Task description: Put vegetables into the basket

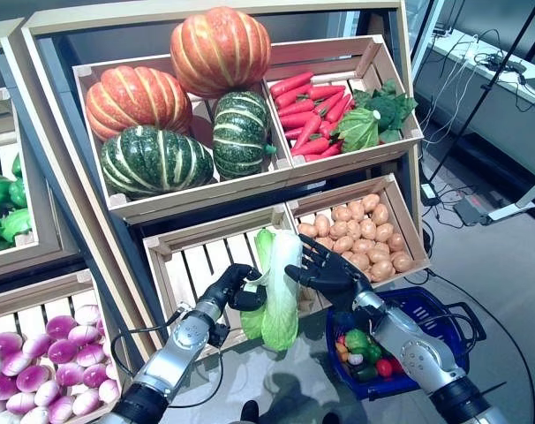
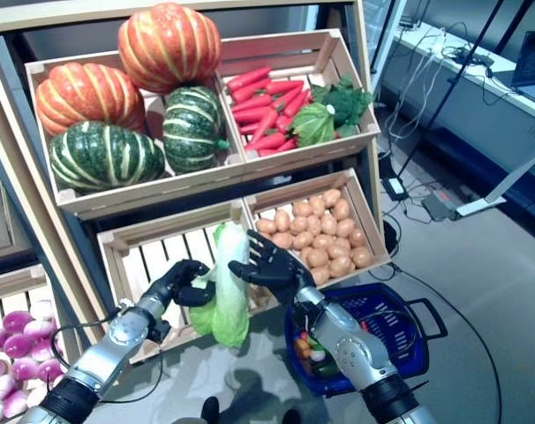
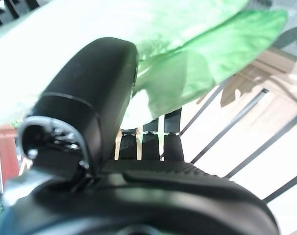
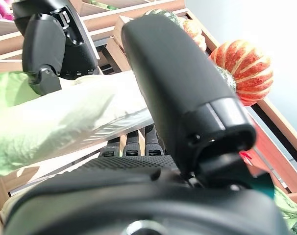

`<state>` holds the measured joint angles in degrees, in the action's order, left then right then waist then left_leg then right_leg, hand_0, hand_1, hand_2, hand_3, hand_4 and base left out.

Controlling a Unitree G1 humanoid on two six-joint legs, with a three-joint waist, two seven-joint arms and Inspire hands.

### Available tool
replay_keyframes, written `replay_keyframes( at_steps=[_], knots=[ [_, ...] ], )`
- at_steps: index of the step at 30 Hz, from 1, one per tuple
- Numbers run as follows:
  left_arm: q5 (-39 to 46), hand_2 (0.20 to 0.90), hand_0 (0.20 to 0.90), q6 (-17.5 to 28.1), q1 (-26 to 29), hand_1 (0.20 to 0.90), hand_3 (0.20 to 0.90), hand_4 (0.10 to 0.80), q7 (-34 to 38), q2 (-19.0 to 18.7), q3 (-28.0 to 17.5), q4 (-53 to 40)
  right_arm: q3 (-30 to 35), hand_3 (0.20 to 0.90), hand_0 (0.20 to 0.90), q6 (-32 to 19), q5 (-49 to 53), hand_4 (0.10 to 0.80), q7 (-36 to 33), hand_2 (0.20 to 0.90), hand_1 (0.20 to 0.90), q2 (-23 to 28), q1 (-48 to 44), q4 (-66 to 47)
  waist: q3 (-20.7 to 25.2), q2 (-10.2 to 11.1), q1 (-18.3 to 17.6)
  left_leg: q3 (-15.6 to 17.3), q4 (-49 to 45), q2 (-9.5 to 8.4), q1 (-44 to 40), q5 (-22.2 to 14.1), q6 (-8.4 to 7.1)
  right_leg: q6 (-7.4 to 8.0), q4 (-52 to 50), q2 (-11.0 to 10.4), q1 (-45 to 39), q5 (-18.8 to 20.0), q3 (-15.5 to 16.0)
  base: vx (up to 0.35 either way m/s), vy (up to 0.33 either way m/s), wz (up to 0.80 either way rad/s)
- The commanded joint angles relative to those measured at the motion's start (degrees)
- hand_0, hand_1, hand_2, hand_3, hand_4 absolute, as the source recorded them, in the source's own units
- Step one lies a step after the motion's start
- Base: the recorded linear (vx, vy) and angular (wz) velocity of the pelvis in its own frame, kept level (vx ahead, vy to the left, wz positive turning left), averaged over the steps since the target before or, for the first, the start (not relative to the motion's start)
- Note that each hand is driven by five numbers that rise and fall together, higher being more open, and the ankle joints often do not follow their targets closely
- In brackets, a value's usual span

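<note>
A long pale-green napa cabbage (image 1: 281, 291) hangs upright in front of the lower slatted crate (image 1: 197, 265), between my two hands. My left hand (image 1: 237, 287) has its fingers curled round the cabbage's left side. My right hand (image 1: 325, 269) lies against its right side with the fingers spread and fairly straight. The blue basket (image 1: 444, 305) stands on the floor under my right forearm and holds small vegetables, among them a green pepper (image 1: 356, 340) and a red round one (image 1: 384, 367). In the right wrist view the cabbage (image 4: 65, 122) runs between the thumb (image 4: 178, 88) and the fingers, with my left hand (image 4: 55, 39) beyond it.
The wooden stand (image 1: 409, 132) with its crates rises right behind the hands. A crate of small brown potatoes (image 1: 365, 234) is just beyond my right hand. Grey floor (image 1: 506, 256) lies to the right of the basket, with cables and a table leg farther back.
</note>
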<state>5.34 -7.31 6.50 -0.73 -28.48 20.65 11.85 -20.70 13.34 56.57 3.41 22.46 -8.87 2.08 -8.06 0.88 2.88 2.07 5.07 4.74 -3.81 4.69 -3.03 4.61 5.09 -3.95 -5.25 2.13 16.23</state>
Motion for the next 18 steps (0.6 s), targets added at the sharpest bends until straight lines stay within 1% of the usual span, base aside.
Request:
replay_keyframes(
  at_steps=[1, 4, 10, 14, 18],
  knots=[
    [-0.32, 0.3, 0.3, 4.6, 7.37, 0.3, 0.3, 0.4, -3.95, -0.36, 4.14, -3.7, -2.79, 0.9, 0.9, -1.48, 1.35, 0.8, 7.67, 0.9, 0.9, -3.77, -6.99, -2.5, 3.66, 1.38, 0.65, 0.51, -0.07, -1.13, -0.92, -4.88, -0.97, 3.64, -0.09, -4.0, -1.6, 0.77, -1.5, 0.0, 0.0, 0.0],
    [-1.38, 0.3, 0.3, 4.32, 7.26, 0.3, 0.3, 0.4, -4.76, -0.85, 4.17, -4.3, -2.91, 0.9, 0.9, 0.25, 0.45, 0.8, 7.23, 0.9, 0.9, -3.43, -6.76, -2.07, 3.75, 1.31, 0.53, 0.64, -0.07, -1.04, -0.96, -4.87, -0.92, 3.66, -0.09, -4.04, -1.55, 0.74, -1.74, 0.0, 0.0, 0.0],
    [-5.26, 0.3, 0.3, 5.35, 7.88, 0.3, 0.3, 0.4, -5.41, -2.5, 3.96, -5.08, -3.97, 0.9, 0.9, 5.54, -4.29, 0.8, 10.53, 0.9, 0.9, -1.11, -6.58, -0.9, 3.49, 1.48, 0.36, 0.72, -0.07, -0.88, -0.88, -4.74, -0.95, 3.76, -0.09, -4.03, -1.35, 0.89, -2.15, 0.0, 0.0, 0.0],
    [-7.54, 0.3, 0.3, 5.93, 8.04, 0.3, 0.3, 0.4, -4.63, -3.89, 3.82, -5.08, -3.96, 0.9, 0.9, 6.97, -4.97, 0.8, 10.95, 0.9, 0.9, 0.98, -6.83, 0.11, 3.41, 1.73, 0.29, 0.62, -0.07, -0.81, -0.86, -4.66, -1.05, 3.8, -0.09, -3.93, -1.29, 0.97, -2.34, 0.0, 0.0, 0.0],
    [-11.58, 0.3, 0.3, 6.82, 8.0, 0.3, 0.3, 0.4, -3.19, -5.07, 3.81, -5.2, -3.64, 0.9, 0.9, 7.46, -4.82, 0.8, 11.0, 0.9, 0.9, 2.21, -6.86, 0.41, 3.31, 1.84, 0.25, 0.54, -0.07, -0.76, -0.82, -4.63, -1.08, 3.85, -0.09, -3.89, -1.26, 1.01, -2.44, 0.0, 0.0, 0.0]
  ],
)
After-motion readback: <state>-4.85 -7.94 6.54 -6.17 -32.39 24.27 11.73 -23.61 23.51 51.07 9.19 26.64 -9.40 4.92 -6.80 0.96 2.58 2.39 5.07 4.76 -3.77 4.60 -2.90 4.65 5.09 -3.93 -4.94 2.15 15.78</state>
